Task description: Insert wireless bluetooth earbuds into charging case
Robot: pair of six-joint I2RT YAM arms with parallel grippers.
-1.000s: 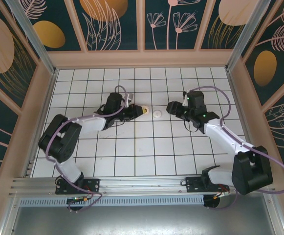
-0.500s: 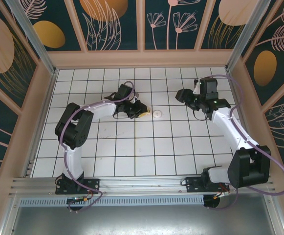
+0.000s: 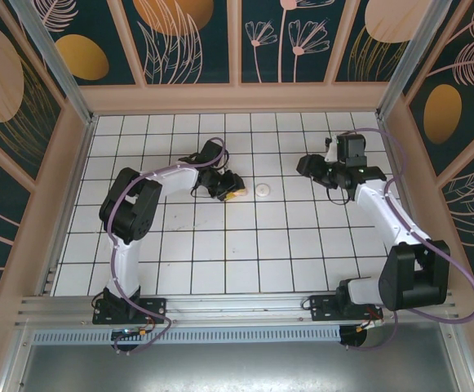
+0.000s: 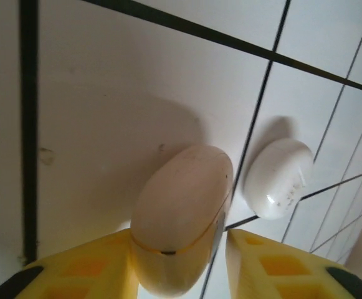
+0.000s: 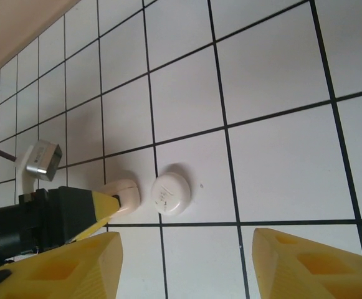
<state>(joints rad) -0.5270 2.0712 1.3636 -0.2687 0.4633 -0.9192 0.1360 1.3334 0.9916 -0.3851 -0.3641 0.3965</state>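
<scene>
— How many earbud pieces do I have, and where are they?

— You have two, both lying on the white tiled floor with black grid lines [image 3: 245, 245], near its middle. One is a pale pink oval plastic piece [image 4: 181, 218] with a thin seam round it. The other is a white rounded glossy plastic piece [image 4: 279, 177]. From overhead, the white one lies at 3 o'clock of the pink one, just beside it and not touching, and a grid line runs between them. You cannot tell from here which is a bud and which a case.

— And my two grippers?

— Your left gripper [image 4: 179, 249] is down at the pink piece, with one of its two yellow fingers [image 4: 87, 274] on each side of it. The finger at 9 o'clock touches the piece. The finger at 3 o'clock is either against it or a sliver off. So you cannot tell whether the piece is clamped or merely flanked.

Your right gripper [image 5: 187, 249] hangs at 2 o'clock of the white piece, apart from it. Its two yellow fingers are spread wide with bare tile between them. In its wrist camera you see the white piece at about 12 o'clock of the fingers and the pink one at 10.
</scene>
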